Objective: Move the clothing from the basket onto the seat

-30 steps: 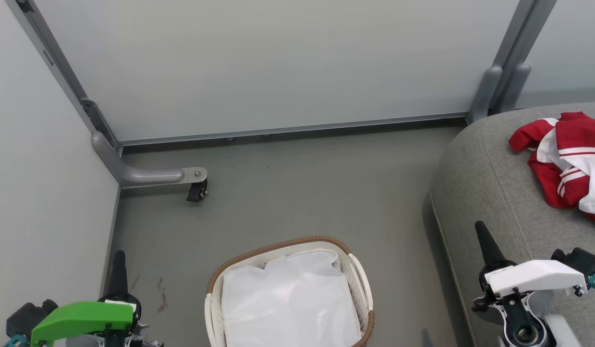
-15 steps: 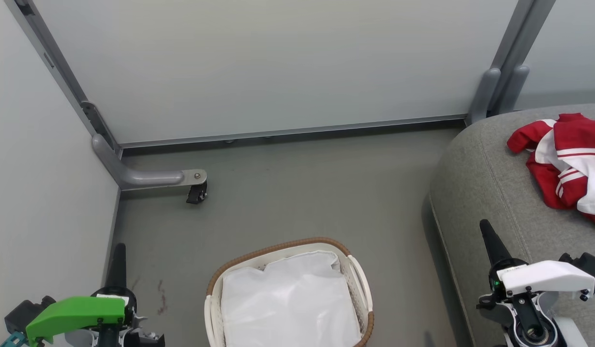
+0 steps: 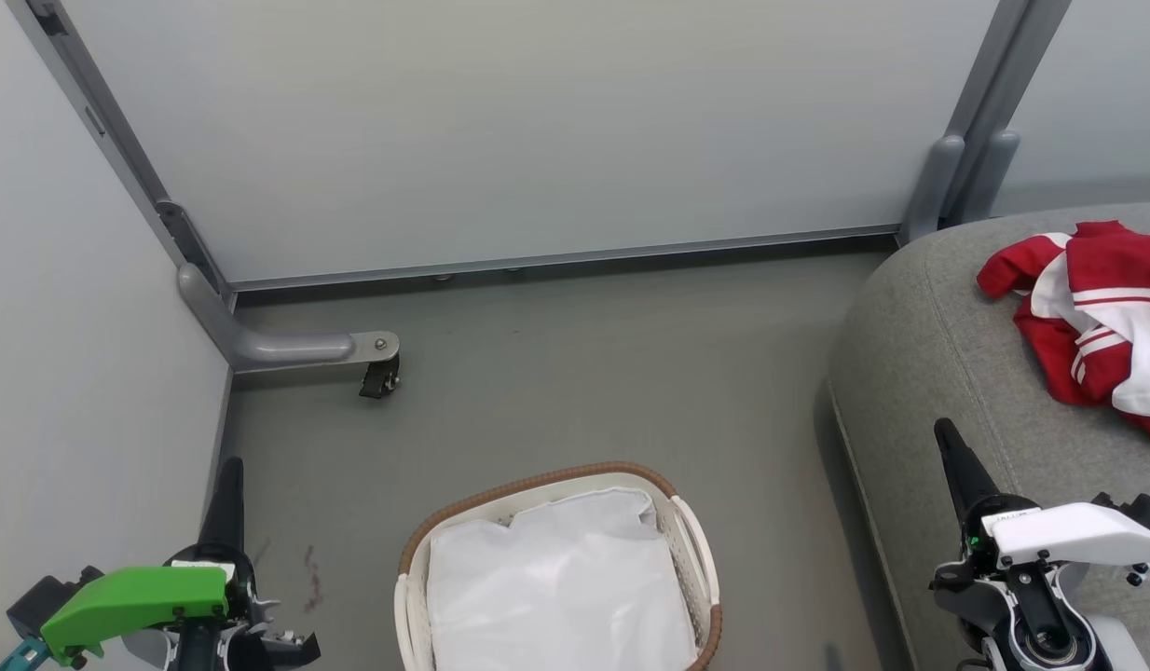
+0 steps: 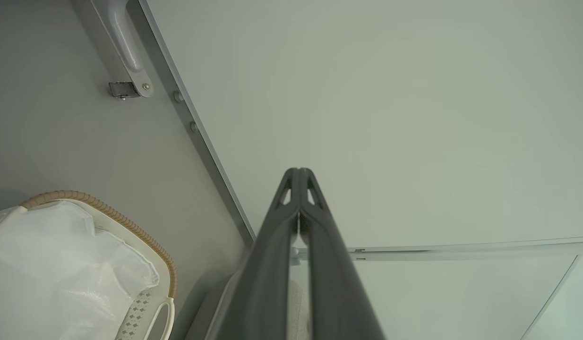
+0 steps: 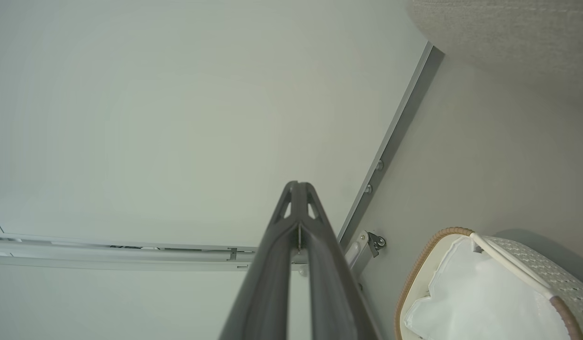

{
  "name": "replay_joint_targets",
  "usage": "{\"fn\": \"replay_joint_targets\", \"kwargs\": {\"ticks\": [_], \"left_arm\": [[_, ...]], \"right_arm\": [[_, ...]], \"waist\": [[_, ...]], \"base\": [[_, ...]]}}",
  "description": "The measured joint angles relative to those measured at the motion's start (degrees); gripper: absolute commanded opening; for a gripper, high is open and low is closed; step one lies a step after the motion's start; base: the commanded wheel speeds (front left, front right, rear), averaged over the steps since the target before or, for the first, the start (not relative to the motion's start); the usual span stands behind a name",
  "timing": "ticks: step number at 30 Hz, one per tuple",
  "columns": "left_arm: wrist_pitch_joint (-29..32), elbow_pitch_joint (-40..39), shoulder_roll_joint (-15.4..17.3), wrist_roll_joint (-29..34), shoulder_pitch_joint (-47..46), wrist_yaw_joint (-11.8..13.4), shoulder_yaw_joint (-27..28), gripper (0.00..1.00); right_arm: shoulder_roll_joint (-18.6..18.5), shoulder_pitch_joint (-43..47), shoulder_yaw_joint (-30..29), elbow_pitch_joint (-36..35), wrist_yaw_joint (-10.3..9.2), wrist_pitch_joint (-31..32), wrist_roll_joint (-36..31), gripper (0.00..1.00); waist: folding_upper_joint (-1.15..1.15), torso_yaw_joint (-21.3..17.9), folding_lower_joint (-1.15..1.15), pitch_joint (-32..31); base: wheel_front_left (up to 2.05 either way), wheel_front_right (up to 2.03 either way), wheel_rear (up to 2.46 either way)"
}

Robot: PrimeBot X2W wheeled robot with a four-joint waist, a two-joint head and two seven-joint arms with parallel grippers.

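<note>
Just white liner [image 3: 558, 592] inside the basket [image 3: 536, 479].

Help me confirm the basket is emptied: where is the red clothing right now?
In the head view, the clothing lies bunched on the grey seat at the far right, apart from the basket at bottom centre.

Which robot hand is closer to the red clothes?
Right. The right gripper is over the seat, just short of the clothing; the left gripper is left of the basket, by the wall.
</note>
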Motion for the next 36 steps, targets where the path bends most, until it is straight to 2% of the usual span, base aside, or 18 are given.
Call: {"fn": "replay_joint_targets", "kwargs": {"ticks": [25, 36], "left_arm": [[2.6, -1.3, 0.1, -9.8, -1.1, 0.0, 0.4, 0.0], [2.7, -1.4, 0.1, -9.9, -1.2, 0.0, 0.4, 0.0]], "right_arm": [[-0.1, 0.9, -1.5, -2.4, -0.01, 2.7, 10.9, 0.0], [-0.1, 0.9, -1.6, -2.4, -0.01, 2.7, 10.9, 0.0]], "waist": [[0.0, -0.2, 0.0, -0.7], [0.0, -0.2, 0.0, -0.7]], "base": [[0.0, 0.0, 0.0], [0.0, 0.0, 0.0]]}}
